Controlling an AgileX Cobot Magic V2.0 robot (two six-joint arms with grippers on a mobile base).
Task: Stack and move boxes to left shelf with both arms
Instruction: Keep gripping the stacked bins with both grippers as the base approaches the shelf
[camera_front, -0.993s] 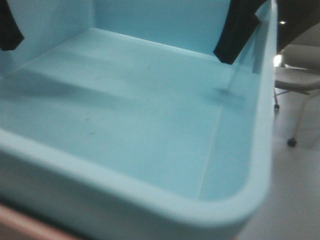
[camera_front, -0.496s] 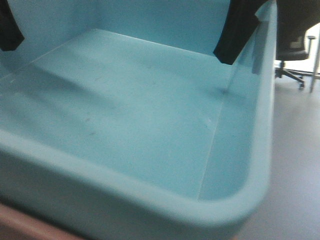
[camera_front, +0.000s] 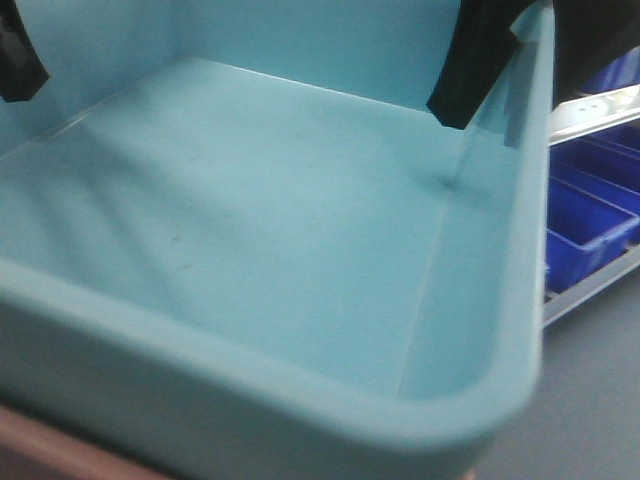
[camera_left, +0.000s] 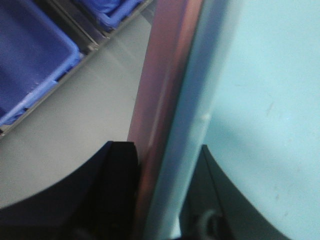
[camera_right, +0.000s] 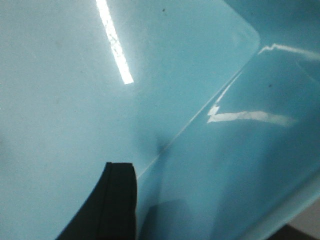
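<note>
The turquoise box (camera_front: 270, 220) fills the front view, nested in the pink box (camera_front: 25, 455), of which only a sliver shows at the bottom left. In the left wrist view my left gripper (camera_left: 165, 195) is shut on both left walls, pink (camera_left: 167, 75) and turquoise (camera_left: 205, 90), one black finger on each side. My right gripper (camera_right: 150, 200) has one black finger (camera_right: 120, 200) inside against the turquoise wall (camera_right: 225, 165); its outer finger is hidden. Both inner fingers (camera_front: 462, 65) show at the top of the front view. Whether the rack beside me is the left shelf I cannot tell.
A steel-framed rack (camera_front: 592, 108) with dark blue crates (camera_front: 590, 222) stands close past the box's right wall. The left wrist view shows more blue crates (camera_left: 30, 65) in a steel frame beyond grey floor (camera_left: 75, 120), left of the boxes.
The background has swung: a chair and open floor at the right gave way to the steel rack with blue crates. The boxes and both grippers keep their places in the view.
</note>
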